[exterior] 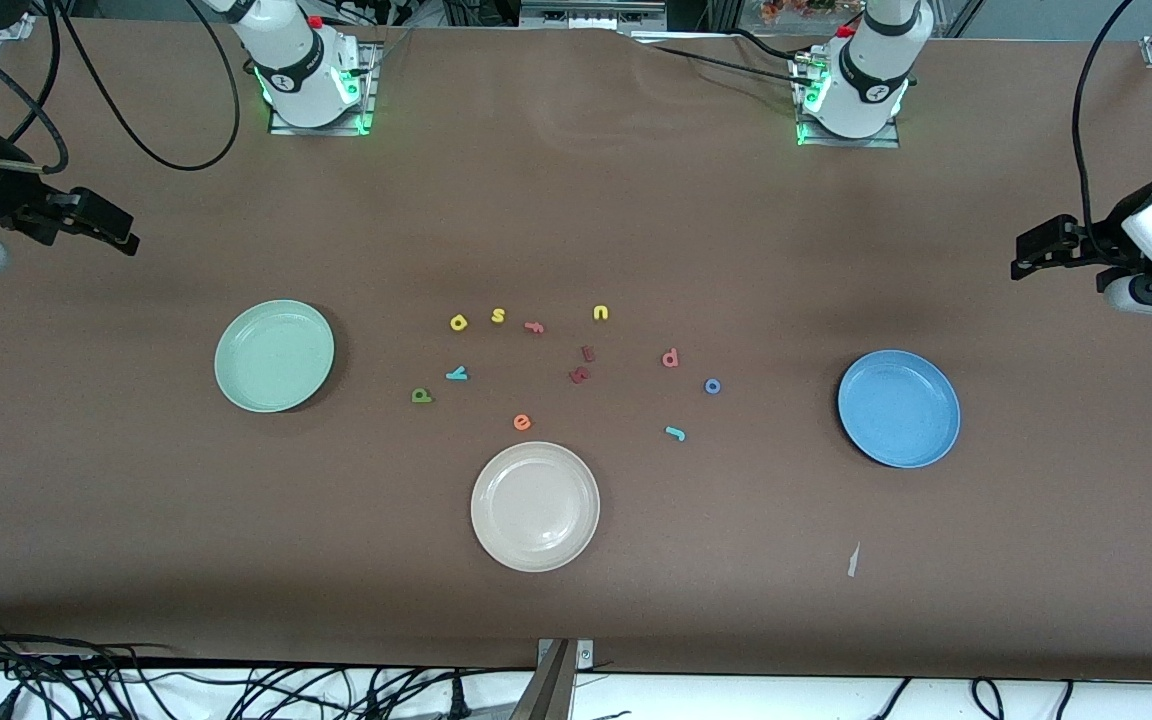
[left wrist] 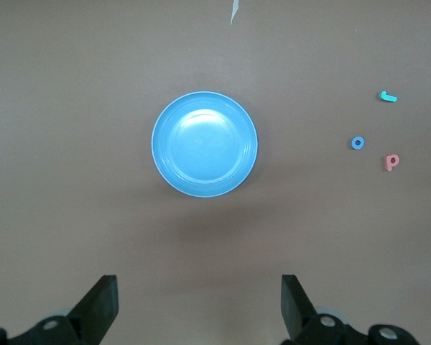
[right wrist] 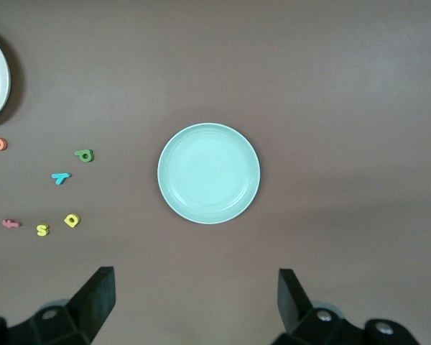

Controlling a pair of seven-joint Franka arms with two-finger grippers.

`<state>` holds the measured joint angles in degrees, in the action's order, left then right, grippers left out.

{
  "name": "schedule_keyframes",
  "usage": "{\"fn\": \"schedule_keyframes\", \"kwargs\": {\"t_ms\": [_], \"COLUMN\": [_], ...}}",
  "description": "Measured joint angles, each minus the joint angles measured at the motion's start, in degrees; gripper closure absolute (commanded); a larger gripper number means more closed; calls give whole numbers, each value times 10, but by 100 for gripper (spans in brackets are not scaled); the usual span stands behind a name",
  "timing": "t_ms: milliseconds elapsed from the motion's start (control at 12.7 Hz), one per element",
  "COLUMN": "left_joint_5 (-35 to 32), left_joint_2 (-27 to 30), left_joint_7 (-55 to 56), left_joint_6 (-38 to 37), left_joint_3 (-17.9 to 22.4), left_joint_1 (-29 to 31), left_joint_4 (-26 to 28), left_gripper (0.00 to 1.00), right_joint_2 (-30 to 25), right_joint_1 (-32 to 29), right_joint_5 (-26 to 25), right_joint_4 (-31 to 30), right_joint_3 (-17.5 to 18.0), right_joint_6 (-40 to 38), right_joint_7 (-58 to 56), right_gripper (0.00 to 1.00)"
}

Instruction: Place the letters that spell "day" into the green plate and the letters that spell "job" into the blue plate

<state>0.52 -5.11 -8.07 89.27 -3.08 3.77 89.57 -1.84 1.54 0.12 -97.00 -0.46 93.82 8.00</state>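
The green plate lies toward the right arm's end of the table, the blue plate toward the left arm's end. Between them lie the olive "d", teal "y" and yellow "a", then the salmon "b", blue "o" and teal "j". My right gripper hangs open and empty high above the table by the green plate. My left gripper hangs open and empty by the blue plate.
A beige-white plate sits nearest the front camera. Among the letters are a yellow "s" and "u", a salmon "f", an orange "e" and two dark red letters. A paper scrap lies nearer the camera than the blue plate.
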Motion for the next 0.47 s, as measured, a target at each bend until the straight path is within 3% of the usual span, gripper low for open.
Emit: {"fn": "schedule_keyframes", "kwargs": {"t_ms": [474], "left_joint_5": [0], "left_joint_2": [0], "left_joint_7": [0], "left_joint_6": [0], "left_joint_3": [0], "left_joint_1": [0], "left_joint_4": [0], "left_gripper": [0], "right_joint_2": [0], "right_joint_1": [1], "right_joint_5": [0], "right_joint_4": [0], "right_joint_3": [7], "right_joint_6": [0], "right_joint_7": [0], "right_gripper": [0]}}
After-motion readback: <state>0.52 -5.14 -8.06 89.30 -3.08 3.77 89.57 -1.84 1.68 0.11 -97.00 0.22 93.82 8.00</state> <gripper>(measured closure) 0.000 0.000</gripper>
